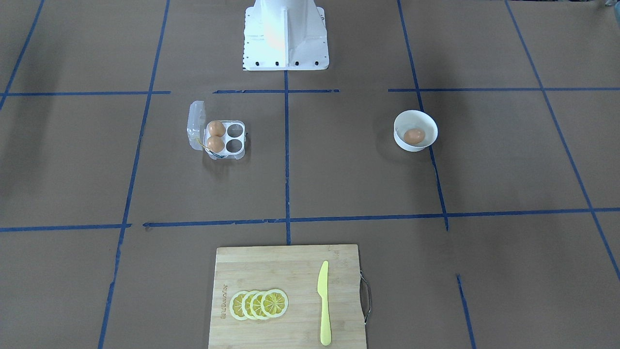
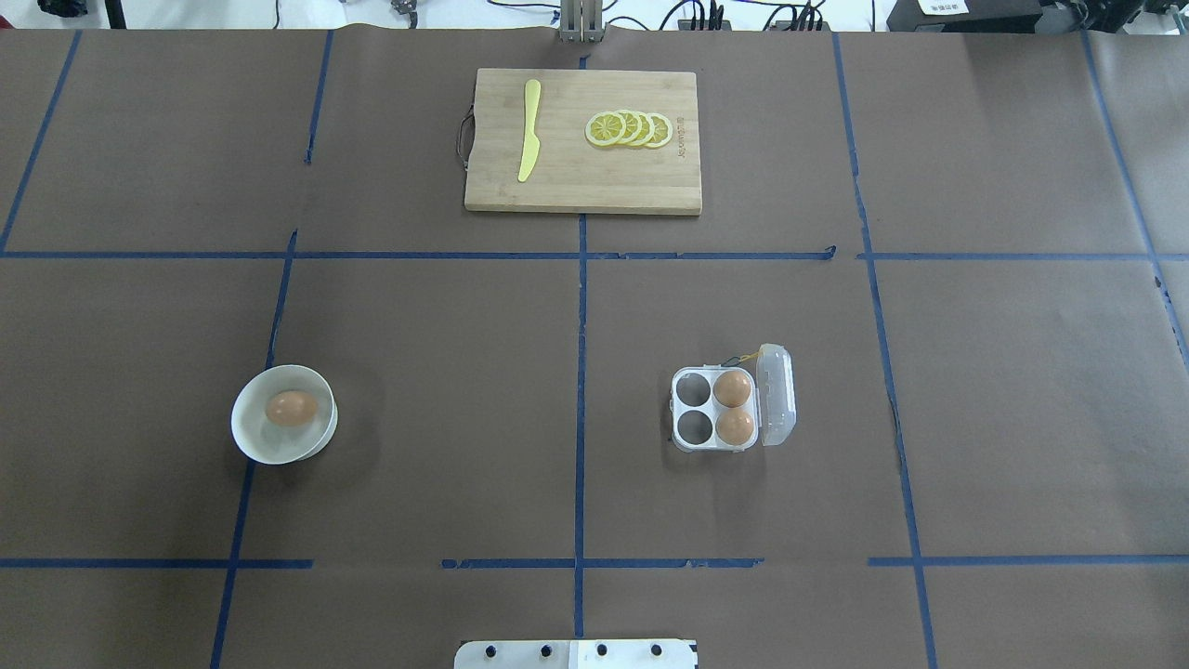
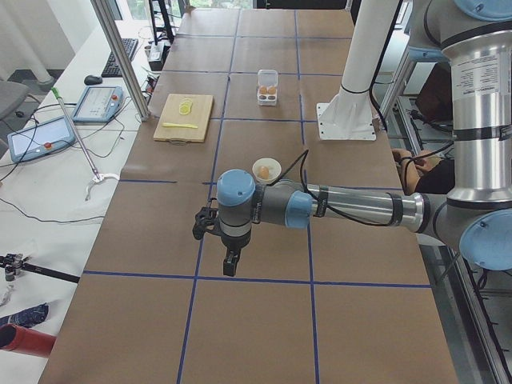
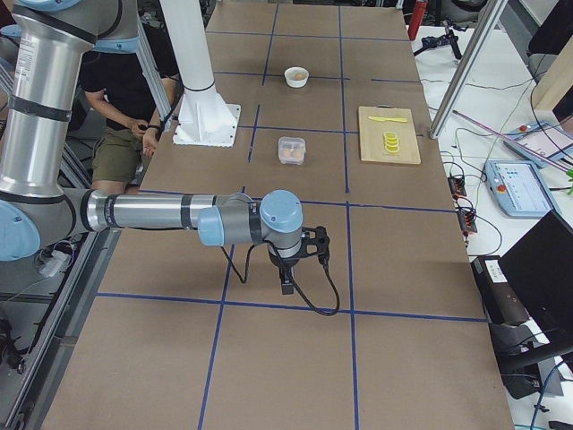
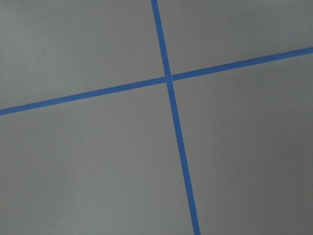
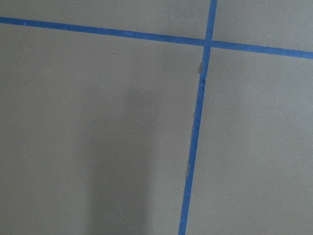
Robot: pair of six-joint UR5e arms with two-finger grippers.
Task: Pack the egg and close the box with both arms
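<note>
Tan-brown, the egg (image 2: pixel 291 408) is lying in the white bowl (image 2: pixel 243 439), far from the left gripper (image 3: pixel 230 262). The box (image 2: pixel 715 410) is sitting open-lidded, well apart from the right gripper (image 4: pixel 286 279). I cannot tell whether either gripper's fingers are standing apart or together.

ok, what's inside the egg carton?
Two eggs sit in the carton, in the two cups beside its open lid; the other two cups are empty. Cup bottoms under the eggs are hidden.
</note>
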